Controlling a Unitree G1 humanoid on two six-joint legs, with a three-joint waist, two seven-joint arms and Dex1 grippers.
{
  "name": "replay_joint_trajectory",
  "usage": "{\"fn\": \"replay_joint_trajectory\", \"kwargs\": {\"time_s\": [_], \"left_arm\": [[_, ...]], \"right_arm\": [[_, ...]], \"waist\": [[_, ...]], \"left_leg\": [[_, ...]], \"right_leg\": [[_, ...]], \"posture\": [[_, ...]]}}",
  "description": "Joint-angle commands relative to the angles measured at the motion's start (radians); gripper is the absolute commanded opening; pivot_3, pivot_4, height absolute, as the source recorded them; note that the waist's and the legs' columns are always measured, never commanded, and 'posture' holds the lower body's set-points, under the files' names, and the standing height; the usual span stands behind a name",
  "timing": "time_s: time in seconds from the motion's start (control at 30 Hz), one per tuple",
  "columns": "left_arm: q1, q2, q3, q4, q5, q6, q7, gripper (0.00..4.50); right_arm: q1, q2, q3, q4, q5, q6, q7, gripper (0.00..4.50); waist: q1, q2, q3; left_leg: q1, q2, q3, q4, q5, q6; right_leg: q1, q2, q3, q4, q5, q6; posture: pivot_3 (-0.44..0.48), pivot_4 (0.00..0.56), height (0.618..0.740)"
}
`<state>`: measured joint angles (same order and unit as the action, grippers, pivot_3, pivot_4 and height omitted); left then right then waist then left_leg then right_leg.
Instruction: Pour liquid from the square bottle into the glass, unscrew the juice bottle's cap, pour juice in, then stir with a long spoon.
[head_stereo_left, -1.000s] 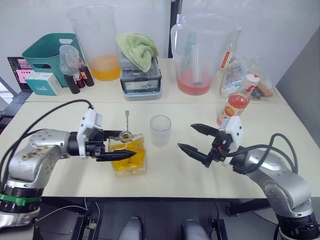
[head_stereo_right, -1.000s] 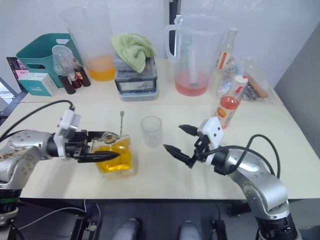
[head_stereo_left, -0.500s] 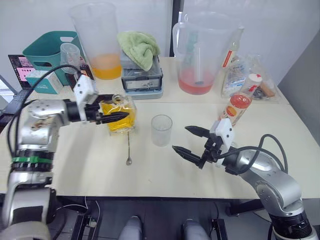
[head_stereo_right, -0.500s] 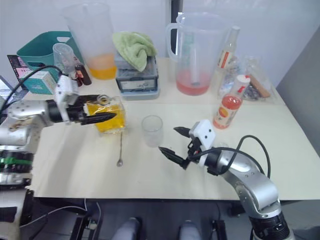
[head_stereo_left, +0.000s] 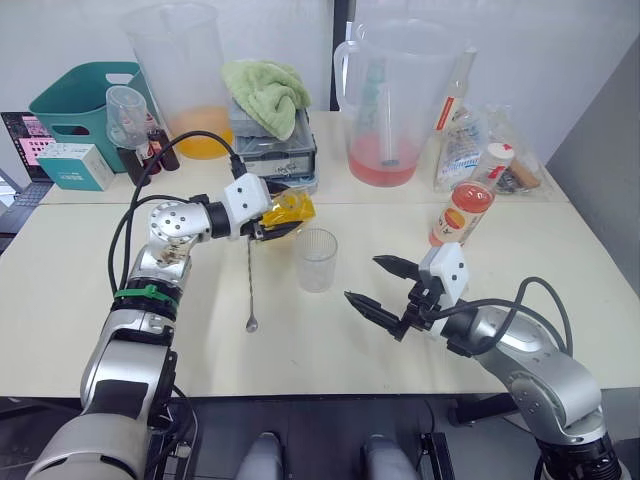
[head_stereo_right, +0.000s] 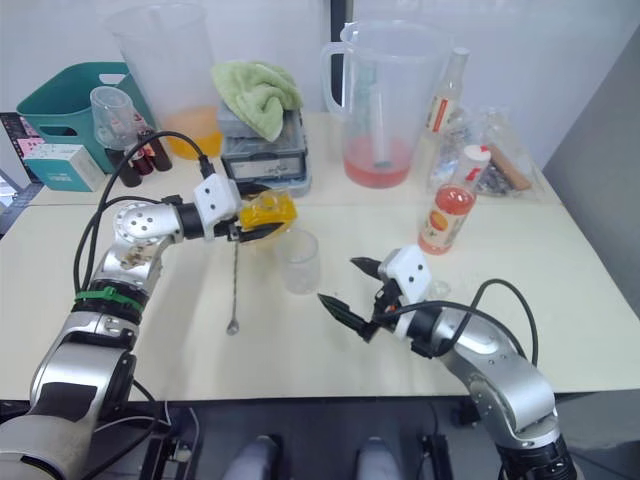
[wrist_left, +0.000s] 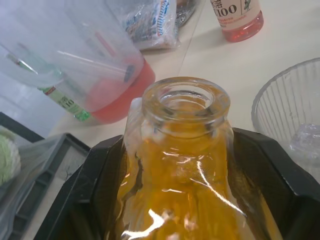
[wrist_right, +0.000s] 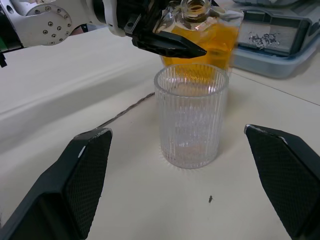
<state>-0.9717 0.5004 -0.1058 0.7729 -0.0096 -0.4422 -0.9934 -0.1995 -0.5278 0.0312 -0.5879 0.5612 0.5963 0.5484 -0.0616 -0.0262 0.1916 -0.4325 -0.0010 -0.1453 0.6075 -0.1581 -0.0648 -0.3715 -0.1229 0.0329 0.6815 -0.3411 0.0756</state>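
Note:
The square bottle (head_stereo_left: 287, 208) holds amber liquid and hangs tilted just above and left of the glass (head_stereo_left: 317, 259), its open neck (wrist_left: 186, 98) toward the rim. My left gripper (head_stereo_left: 278, 222) is shut on the bottle's body. The ribbed glass (wrist_right: 190, 116) stands on the table and has clear ice in it. My right gripper (head_stereo_left: 363, 278) is open on the glass's right, holding nothing. The juice bottle (head_stereo_left: 460, 212) stands at the right with its white cap (head_stereo_left: 497, 153) on. The long spoon (head_stereo_left: 250, 285) lies flat on the table, left of the glass.
At the back stand a pitcher with orange liquid (head_stereo_left: 190, 90), a pitcher with pink liquid (head_stereo_left: 385, 110), a green cloth (head_stereo_left: 265, 90) on a grey box, a teal basket (head_stereo_left: 75, 100) and a plastic bag (head_stereo_left: 465, 140).
My left gripper has carried the square bottle to the right, up to the glass, and tilted it. The right gripper has barely moved. The spoon lies where it was.

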Motion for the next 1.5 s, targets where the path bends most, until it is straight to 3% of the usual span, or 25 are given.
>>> {"fn": "replay_joint_trajectory", "kwargs": {"time_s": [0.03, 0.8, 1.5], "left_arm": [[-0.083, -0.001, 0.022, 0.001, 0.017, -0.153, 0.062, 2.83], [-0.146, 0.046, -0.068, 0.165, 0.302, -0.52, 0.345, 2.83], [-0.191, 0.106, -0.185, 0.177, 0.615, -0.618, 0.739, 2.83]], "right_arm": [[0.024, -0.01, -0.032, -0.048, -0.006, -0.023, -0.001, 4.5], [0.023, 0.007, -0.046, -0.061, 0.015, -0.01, -0.017, 4.5], [0.015, 0.02, -0.056, -0.078, 0.04, 0.012, -0.043, 4.5]], "waist": [[-0.001, 0.0, 0.0], [-0.007, 0.0, 0.0], [-0.007, 0.0, 0.0]], "left_leg": [[0.0, 0.0, 0.0, 0.0, 0.0, 0.0], [0.0, 0.0, 0.0, 0.0, 0.0, 0.0], [0.0, 0.0, 0.0, 0.0, 0.001, -0.001]], "right_leg": [[0.0, 0.0, 0.0, 0.0, 0.0, 0.0], [0.0, 0.0, 0.0, 0.001, 0.0, 0.0], [0.0, 0.0, 0.0, 0.002, 0.0, 0.0]], "posture": [[0.0, 0.15, 0.74], [0.0, 0.15, 0.74], [0.0, 0.15, 0.74]]}}
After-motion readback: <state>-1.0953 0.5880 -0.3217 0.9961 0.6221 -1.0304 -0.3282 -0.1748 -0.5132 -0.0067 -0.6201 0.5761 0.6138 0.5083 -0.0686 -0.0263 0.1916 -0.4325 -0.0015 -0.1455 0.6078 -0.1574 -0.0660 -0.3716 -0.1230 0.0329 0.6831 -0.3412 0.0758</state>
